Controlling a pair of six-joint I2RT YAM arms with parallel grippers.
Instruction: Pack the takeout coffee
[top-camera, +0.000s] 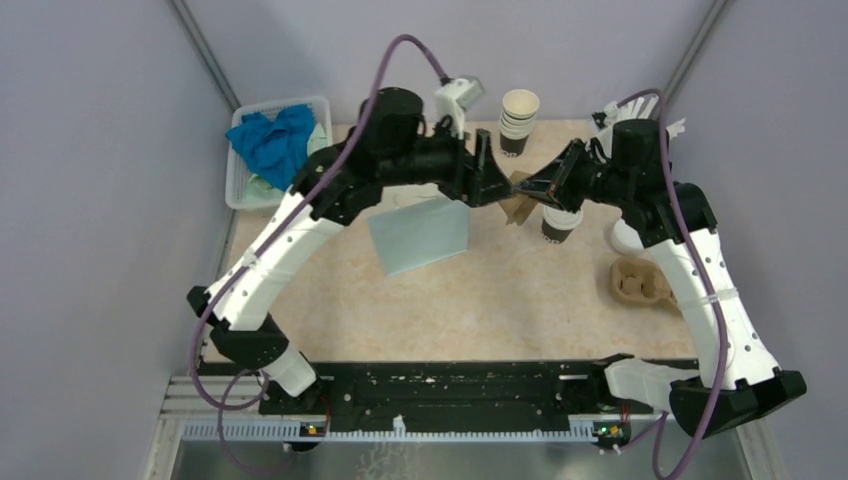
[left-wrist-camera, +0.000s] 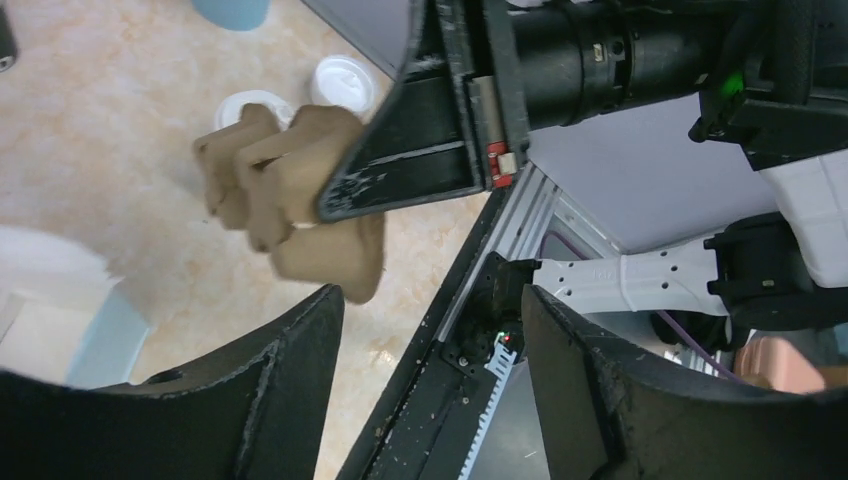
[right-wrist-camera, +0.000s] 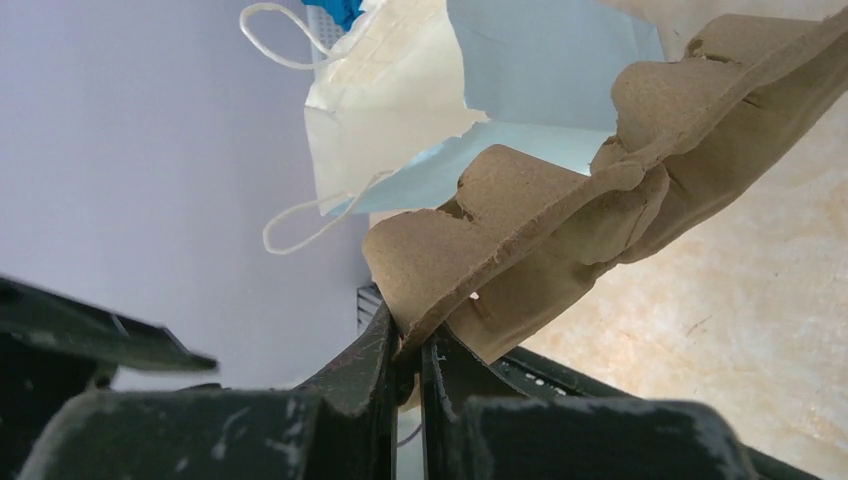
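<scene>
Packing seems only at its beginning: the coffee (top-camera: 561, 226) stands on the table (top-camera: 450, 310), just beside the right gripper (right-wrist-camera: 410, 350), not yet in any holder; this gripper is clenched on the edge of a cardboard carrier (right-wrist-camera: 560, 220), lifted and with no cup in it; the left gripper (left-wrist-camera: 430, 390) is close by, fingers apart, grasping nothing; what the blue bag (top-camera: 420, 235) holds I cannot tell; the basket (top-camera: 236, 185) holds a blue cloth (top-camera: 272, 140).

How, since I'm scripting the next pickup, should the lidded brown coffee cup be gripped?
Likely take the takeout coffee by its brown wall below the white lid, jaws level, from the near side: it stands upright and round, with bare table there.
</scene>
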